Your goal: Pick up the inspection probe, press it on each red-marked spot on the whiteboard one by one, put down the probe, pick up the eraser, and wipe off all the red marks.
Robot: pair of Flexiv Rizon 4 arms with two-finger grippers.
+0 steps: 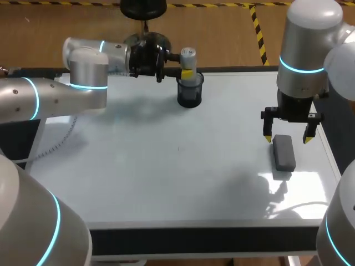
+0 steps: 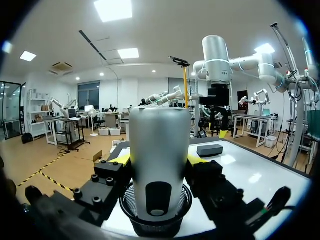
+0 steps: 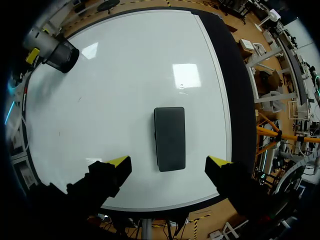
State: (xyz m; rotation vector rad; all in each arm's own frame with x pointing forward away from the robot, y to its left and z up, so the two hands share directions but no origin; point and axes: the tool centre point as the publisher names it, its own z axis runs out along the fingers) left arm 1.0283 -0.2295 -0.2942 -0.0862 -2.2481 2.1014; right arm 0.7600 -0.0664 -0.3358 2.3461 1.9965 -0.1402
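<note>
The inspection probe (image 1: 188,56), a silver cylinder, stands upright in a black mesh cup (image 1: 189,93) at the far middle of the whiteboard (image 1: 166,177). My left gripper (image 1: 187,72) comes in sideways and is opening around the probe, its yellow tips lying against both sides. In the left wrist view the probe (image 2: 159,150) fills the space between the left gripper's (image 2: 160,159) tips, with its base inside the cup (image 2: 155,222). The dark grey eraser (image 1: 284,152) lies flat near the board's right edge. My right gripper (image 1: 288,138) hangs open just above the eraser (image 3: 169,138), fingers pointing down.
A small dark speck (image 1: 178,148) sits near the middle of the board. I see no red marks on the white surface. The board's black frame (image 1: 199,239) runs along the near edge.
</note>
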